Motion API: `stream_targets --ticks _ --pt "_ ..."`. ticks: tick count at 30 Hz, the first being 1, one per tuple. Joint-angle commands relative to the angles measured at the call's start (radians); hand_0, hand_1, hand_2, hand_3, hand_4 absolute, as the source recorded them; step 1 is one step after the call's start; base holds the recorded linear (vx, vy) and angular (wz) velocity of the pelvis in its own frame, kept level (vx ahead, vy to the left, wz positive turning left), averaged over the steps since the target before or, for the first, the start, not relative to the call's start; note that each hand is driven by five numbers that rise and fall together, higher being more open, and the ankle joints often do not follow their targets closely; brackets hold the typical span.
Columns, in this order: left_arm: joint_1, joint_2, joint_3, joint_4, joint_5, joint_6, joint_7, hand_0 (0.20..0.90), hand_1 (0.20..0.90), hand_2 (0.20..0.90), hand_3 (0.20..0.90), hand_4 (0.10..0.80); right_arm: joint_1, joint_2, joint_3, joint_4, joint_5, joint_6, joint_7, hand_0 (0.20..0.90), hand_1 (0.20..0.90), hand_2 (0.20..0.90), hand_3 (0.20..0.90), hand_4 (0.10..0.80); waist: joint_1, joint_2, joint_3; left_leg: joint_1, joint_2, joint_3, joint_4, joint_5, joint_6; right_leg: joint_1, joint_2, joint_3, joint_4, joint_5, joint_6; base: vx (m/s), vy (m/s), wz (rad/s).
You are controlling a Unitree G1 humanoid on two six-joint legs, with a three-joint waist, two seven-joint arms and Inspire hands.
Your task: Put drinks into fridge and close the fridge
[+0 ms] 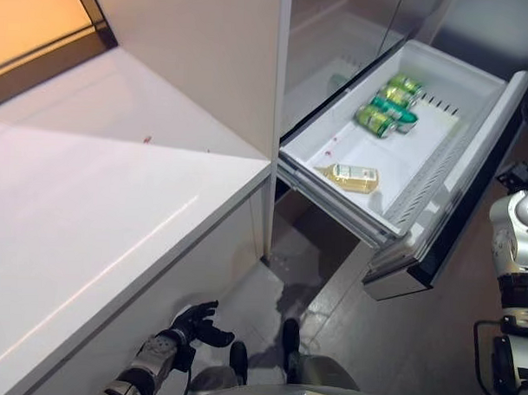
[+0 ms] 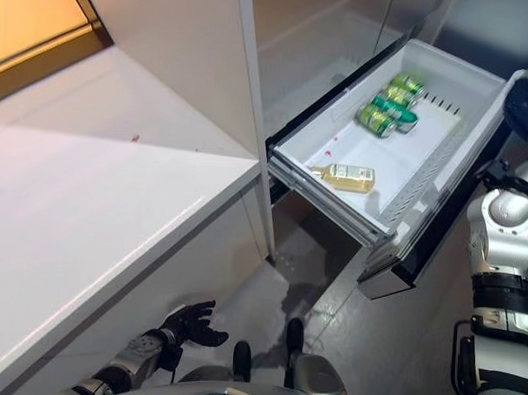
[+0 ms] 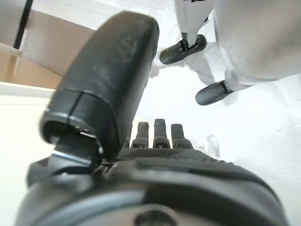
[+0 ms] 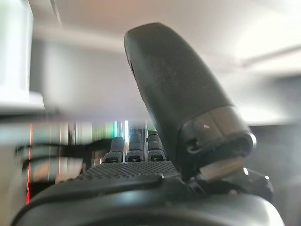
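Note:
The white fridge drawer (image 1: 348, 147) is pulled out at the upper right. Green cans (image 1: 389, 104) lie together at its far end, and a yellowish bottle (image 1: 355, 176) lies on its side near the front. My left hand (image 1: 199, 323) hangs low by the floor under the counter, open and empty; its straight fingers (image 3: 160, 134) show in the left wrist view. My right hand (image 2: 527, 106) is at the right edge beside the drawer's front panel. In the right wrist view its fingers (image 4: 134, 146) are straight and its thumb (image 4: 174, 89) stands up, holding nothing.
A white counter (image 1: 116, 201) fills the left side, with its edge close to the drawer. The fridge's upper compartment (image 1: 339, 44) stands behind the drawer. Grey floor (image 1: 389, 340) lies under and in front of the drawer.

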Motion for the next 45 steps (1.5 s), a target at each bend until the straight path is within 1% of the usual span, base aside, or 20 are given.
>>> stream_targets --ticks 1,3,6,8,9,11,12,15,16,19,21,25,27,32,33,34,36,40,41,45 --pt "0.003 0.006 -0.070 0.060 0.035 0.006 -0.010 0.900 0.900 0.900 0.900 0.800 0.002 0.003 -0.046 0.026 0.016 -0.099 -0.026 0.900 0.900 0.900 0.900 0.800 0.011 -0.017 -0.085 -0.082 -0.043 -0.015 0.109 -0.080 0.031 0.038 -0.067 0.041 0.083 -0.090 0.097 0.055 0.056 -0.10" --pt "0.012 0.003 -0.074 0.065 0.036 -0.001 -0.012 0.900 0.900 0.900 0.900 0.800 0.022 0.028 -0.050 0.056 0.058 -0.104 -0.006 0.900 0.900 0.900 0.900 0.800 0.012 -0.016 -0.074 -0.087 -0.052 -0.025 0.139 -0.093 0.041 0.038 -0.073 0.055 0.100 -0.092 0.097 0.064 0.041 -0.08" --pt "0.029 0.001 -0.073 0.069 0.045 -0.010 -0.013 0.900 0.900 0.900 0.900 0.800 0.053 0.064 -0.061 0.103 0.164 -0.107 0.074 0.900 0.900 0.900 0.900 0.800 0.020 -0.017 -0.046 -0.105 -0.062 -0.037 0.192 -0.109 0.053 0.029 -0.086 0.063 0.134 -0.091 0.100 0.055 0.014 -0.09" --pt "0.021 0.008 -0.077 0.065 0.039 -0.017 -0.010 0.900 0.900 0.900 0.900 0.800 0.041 0.071 -0.054 0.127 0.231 -0.110 0.111 0.900 0.900 0.900 0.900 0.800 0.027 -0.018 -0.006 -0.143 -0.069 -0.041 0.245 -0.121 0.061 -0.003 -0.097 0.065 0.176 -0.093 0.101 -0.075 -0.010 -0.05" --pt "0.009 0.012 -0.079 0.061 0.030 -0.018 -0.005 0.900 0.900 0.900 0.900 0.800 0.025 0.069 -0.048 0.135 0.252 -0.118 0.121 0.900 0.900 0.900 0.900 0.800 0.029 -0.018 0.015 -0.171 -0.072 -0.043 0.272 -0.125 0.064 -0.026 -0.100 0.065 0.195 -0.095 0.101 -0.265 -0.026 0.00" --pt "-0.044 0.021 -0.086 0.047 0.000 -0.029 0.023 0.900 0.900 0.900 0.900 0.800 -0.041 0.068 -0.016 0.157 0.293 -0.158 0.139 0.900 0.900 0.900 0.900 0.800 0.035 -0.021 0.101 -0.268 -0.074 -0.051 0.352 -0.133 0.071 -0.108 -0.107 0.061 0.253 -0.093 0.100 -0.453 -0.045 0.01" --pt "-0.077 0.021 -0.086 0.039 -0.019 -0.028 0.040 0.900 0.900 0.900 0.900 0.800 -0.077 0.073 0.000 0.157 0.338 -0.176 0.171 0.900 0.900 0.900 0.900 0.800 0.035 -0.023 0.141 -0.322 -0.073 -0.053 0.395 -0.136 0.074 -0.156 -0.108 0.059 0.285 -0.091 0.098 -0.395 -0.056 0.01" --pt "-0.115 0.017 -0.071 0.028 -0.049 -0.028 0.066 0.900 0.900 0.900 0.900 0.800 -0.125 0.079 0.017 0.143 0.375 -0.192 0.217 0.900 0.900 0.900 0.900 0.800 0.038 -0.025 0.193 -0.407 -0.075 -0.060 0.464 -0.147 0.079 -0.230 -0.108 0.054 0.332 -0.091 0.091 -0.248 -0.034 -0.09" --pt "-0.127 0.013 -0.064 0.027 -0.062 -0.034 0.075 0.900 0.900 0.900 0.900 0.800 -0.143 0.082 0.024 0.128 0.401 -0.191 0.252 0.900 0.900 0.900 0.900 0.800 0.039 -0.024 0.212 -0.449 -0.075 -0.062 0.498 -0.154 0.082 -0.270 -0.108 0.050 0.359 -0.094 0.088 -0.138 0.012 -0.22" --pt "-0.139 0.010 -0.054 0.009 -0.070 -0.026 0.083 0.900 0.900 0.900 0.900 0.800 -0.165 0.084 0.032 0.108 0.440 -0.174 0.325 0.900 0.900 0.900 0.900 0.800 0.041 -0.022 0.232 -0.502 -0.077 -0.065 0.535 -0.158 0.084 -0.322 -0.104 0.047 0.394 -0.099 0.083 -0.100 0.032 -0.08" --pt "-0.150 0.007 -0.055 -0.005 -0.078 -0.025 0.088 0.900 0.900 0.900 0.900 0.800 -0.187 0.088 0.053 0.095 0.426 -0.160 0.369 0.900 0.900 0.900 0.900 0.800 0.044 -0.019 0.244 -0.533 -0.078 -0.063 0.549 -0.154 0.087 -0.358 -0.102 0.044 0.416 -0.100 0.081 -0.090 0.049 0.07" --pt "-0.153 0.002 -0.053 -0.033 -0.091 -0.037 0.096 0.900 0.900 0.900 0.900 0.800 -0.227 0.084 0.099 0.049 0.316 -0.175 0.386 0.900 0.900 0.900 0.900 0.800 0.054 -0.018 0.256 -0.577 -0.077 -0.064 0.566 -0.150 0.089 -0.405 -0.099 0.037 0.445 -0.102 0.082 -0.049 0.039 -0.12" --pt "-0.147 0.004 -0.047 -0.045 -0.089 -0.039 0.096 0.900 0.900 0.900 0.900 0.800 -0.243 0.081 0.124 0.000 0.214 -0.178 0.386 0.900 0.900 0.900 0.900 0.800 0.059 -0.017 0.261 -0.586 -0.077 -0.066 0.571 -0.150 0.089 -0.415 -0.098 0.033 0.452 -0.104 0.083 0.000 0.000 0.00" --pt "-0.127 0.007 -0.033 -0.042 -0.080 -0.046 0.097 0.900 0.900 0.900 0.900 0.800 -0.275 0.078 0.184 -0.150 0.103 -0.153 0.437 0.900 0.900 0.900 0.900 0.800 0.067 -0.020 0.261 -0.588 -0.079 -0.073 0.573 -0.149 0.084 -0.417 -0.102 0.027 0.459 -0.110 0.085 0.021 0.015 -0.06" --pt "-0.125 0.006 -0.031 -0.038 -0.078 -0.046 0.097 0.900 0.900 0.900 0.900 0.800 -0.285 0.081 0.198 -0.178 0.084 -0.147 0.464 0.900 0.900 0.900 0.900 0.800 0.069 -0.019 0.264 -0.584 -0.079 -0.075 0.579 -0.156 0.083 -0.411 -0.102 0.024 0.464 -0.117 0.085 0.034 0.016 -0.05" --pt "-0.125 0.007 -0.029 -0.034 -0.078 -0.049 0.097 0.900 0.900 0.900 0.900 0.800 -0.291 0.082 0.211 -0.199 0.090 -0.142 0.492 0.900 0.900 0.900 0.900 0.800 0.070 -0.021 0.262 -0.585 -0.081 -0.077 0.574 -0.149 0.081 -0.412 -0.105 0.023 0.460 -0.113 0.084 0.037 0.011 -0.03" --pt "-0.118 0.004 -0.031 -0.030 -0.074 -0.055 0.098 0.900 0.900 0.900 0.900 0.800 -0.314 0.092 0.234 -0.230 0.104 -0.128 0.560 0.900 0.900 0.900 0.900 0.800 0.077 -0.019 0.263 -0.577 -0.082 -0.083 0.580 -0.157 0.079 -0.401 -0.107 0.016 0.466 -0.123 0.083 0.060 -0.001 -0.01" --pt "-0.116 0.007 -0.039 -0.020 -0.066 -0.065 0.088 0.900 0.900 0.900 0.900 0.800 -0.384 0.106 0.285 -0.247 0.101 -0.097 0.642 0.900 0.900 0.900 0.900 0.800 0.098 -0.017 0.259 -0.566 -0.087 -0.096 0.574 -0.155 0.075 -0.384 -0.113 0.001 0.467 -0.134 0.079 0.054 -0.017 0.05" --pt "-0.118 0.008 -0.045 -0.023 -0.065 -0.062 0.087 0.900 0.900 0.900 0.900 0.800 -0.411 0.107 0.305 -0.248 0.092 -0.085 0.655 0.900 0.900 0.900 0.900 0.800 0.105 -0.017 0.255 -0.563 -0.090 -0.103 0.565 -0.145 0.072 -0.378 -0.114 -0.004 0.461 -0.132 0.076 0.056 -0.028 0.13" --pt "-0.107 0.011 -0.062 -0.019 -0.055 -0.072 0.072 0.900 0.900 0.900 0.900 0.800 -0.488 0.104 0.358 -0.223 0.052 -0.054 0.673 0.900 0.900 0.900 0.900 0.800 0.129 -0.011 0.242 -0.535 -0.096 -0.124 0.534 -0.132 0.065 -0.344 -0.115 -0.021 0.445 -0.142 0.068 0.067 -0.022 0.22"
